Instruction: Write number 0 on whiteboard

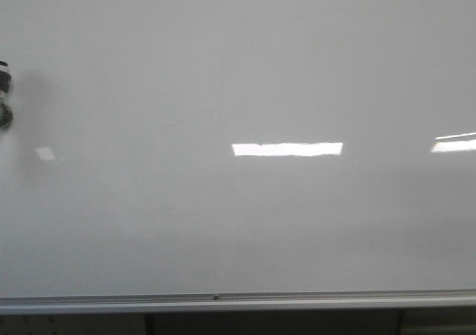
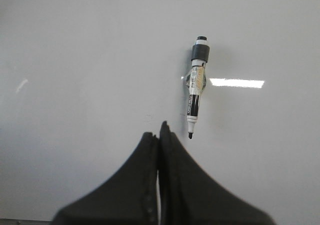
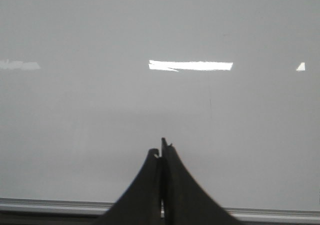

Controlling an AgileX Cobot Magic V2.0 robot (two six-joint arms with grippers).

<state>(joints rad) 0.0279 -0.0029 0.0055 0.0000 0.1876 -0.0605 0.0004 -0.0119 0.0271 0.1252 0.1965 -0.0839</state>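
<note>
The whiteboard (image 1: 238, 223) is a glossy white-grey board that fills the front view, with a silver frame edge (image 1: 223, 299) at the near side. No number 0 shows on it in any view. A black-and-white marker (image 2: 196, 86) lies on the board in the left wrist view, uncapped tip towards my left gripper (image 2: 160, 132); its end shows at the left edge of the front view (image 1: 4, 89). The left gripper is shut and empty, just beside the marker tip. My right gripper (image 3: 162, 147) is shut and empty over bare board near the frame. Neither gripper shows in the front view.
Bright rectangular light reflections lie on the board (image 1: 287, 149), (image 1: 454, 144). A faint thin mark (image 1: 175, 123) shows left of the board's middle. The board's frame edge runs behind the right gripper (image 3: 45, 205). Dark space lies below the frame in the front view.
</note>
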